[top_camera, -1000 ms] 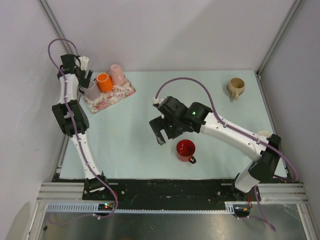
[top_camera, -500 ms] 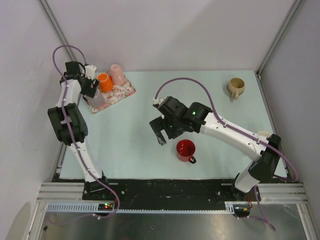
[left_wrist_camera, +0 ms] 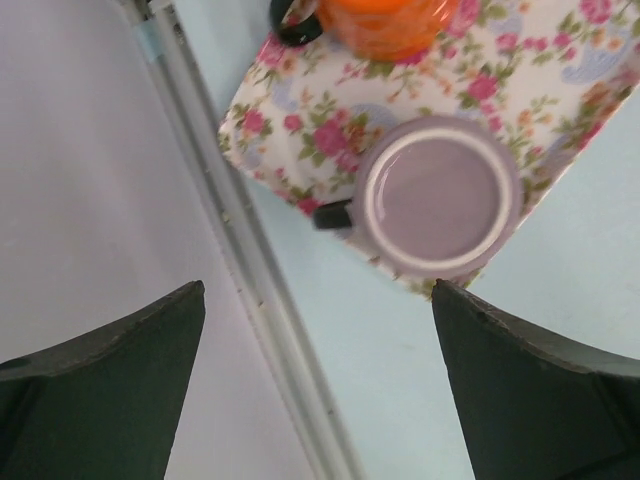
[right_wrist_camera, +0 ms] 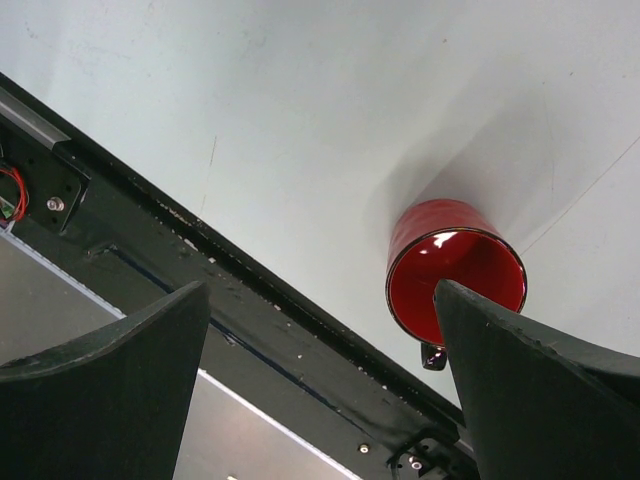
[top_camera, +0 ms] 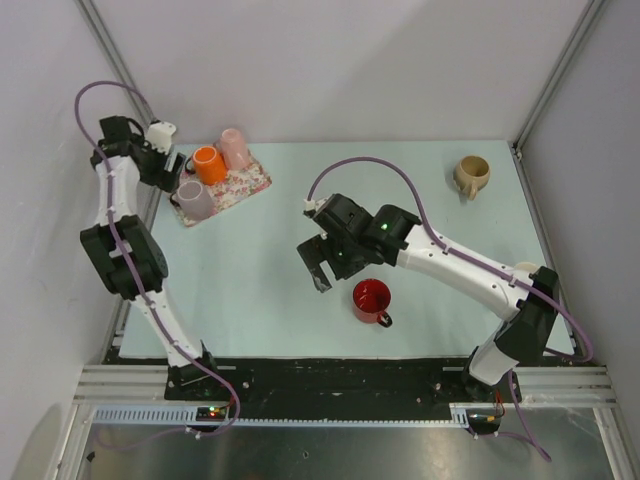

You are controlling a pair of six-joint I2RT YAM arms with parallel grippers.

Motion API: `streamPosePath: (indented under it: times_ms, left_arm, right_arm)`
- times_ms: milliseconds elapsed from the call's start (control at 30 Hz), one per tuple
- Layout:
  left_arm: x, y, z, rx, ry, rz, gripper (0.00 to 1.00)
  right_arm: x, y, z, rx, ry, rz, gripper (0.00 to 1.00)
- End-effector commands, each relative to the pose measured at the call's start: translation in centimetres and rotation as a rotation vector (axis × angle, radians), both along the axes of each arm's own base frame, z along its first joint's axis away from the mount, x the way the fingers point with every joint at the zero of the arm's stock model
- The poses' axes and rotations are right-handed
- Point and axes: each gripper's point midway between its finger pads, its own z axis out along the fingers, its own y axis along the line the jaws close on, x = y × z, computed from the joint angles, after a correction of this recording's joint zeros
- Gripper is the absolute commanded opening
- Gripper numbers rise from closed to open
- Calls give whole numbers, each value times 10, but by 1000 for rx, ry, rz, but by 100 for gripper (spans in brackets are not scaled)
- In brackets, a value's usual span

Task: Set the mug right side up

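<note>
Pale mint tabletop (top_camera: 260,300) runs between white walls, with an aluminium rail (left_wrist_camera: 262,290) along its left edge. Over that rail hangs the left gripper (left_wrist_camera: 318,288), jaws spread wide and holding nothing, with little room between the arm and the wall. Just beside it the lilac mug (left_wrist_camera: 435,195) stands bottom-up on the near corner of the floral tray (left_wrist_camera: 290,130), its dark handle towards the rail, clear of the gripper. An orange mug (top_camera: 206,163) and a pink mug (top_camera: 235,147) share the tray farther back, close together. Open table stretches from the tray to the middle, where the right gripper (right_wrist_camera: 322,290) hovers, jaws also wide and empty. Just beside it the red mug (right_wrist_camera: 455,270) stands mouth-up, near the table's front edge and the black base plate (right_wrist_camera: 150,250). A tan mug (top_camera: 472,173) sits well apart near the far right corner, close to the frame post (top_camera: 517,152)
</note>
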Motion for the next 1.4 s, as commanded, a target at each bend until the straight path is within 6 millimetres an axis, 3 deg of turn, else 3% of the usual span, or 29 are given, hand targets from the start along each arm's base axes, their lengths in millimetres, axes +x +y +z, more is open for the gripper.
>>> streamPosePath:
  times_ms: [0,67,133,267,333,467,633,800,933,1100,1367]
  left_arm:
    - [-19,9,12,80,12,-161,93]
    - [-19,19,-2,120,41,-206,81]
    - [-12,35,-11,139,50,-213,74]
    - [2,65,-24,188,56,-219,75]
    - [6,64,-31,198,54,-265,76]
    - [17,55,-51,200,44,-383,77]
    - [41,48,-60,221,8,-468,78]
    - [54,37,-73,251,20,-518,72]
    - [49,26,-96,245,73,-548,70]
    - [43,9,-107,204,95,-563,68]
    - [15,-29,-100,160,90,-665,69]
  right_arm:
    - [-3,8,-1,14,9,28,99]
    - [-4,8,-4,7,13,31,99]
    - [-5,8,-8,-1,16,37,99]
    - [-7,7,-11,-10,23,39,99]
    - [-6,7,-13,-12,25,38,99]
    - [-9,12,-13,-13,46,62,99]
    - [-6,11,-12,-44,52,54,99]
    - [-7,10,-15,-60,65,48,99]
    - [-4,3,-16,-97,54,28,99]
    - [-4,0,-24,-119,72,13,100]
    - [-3,-3,-27,-129,75,8,99]
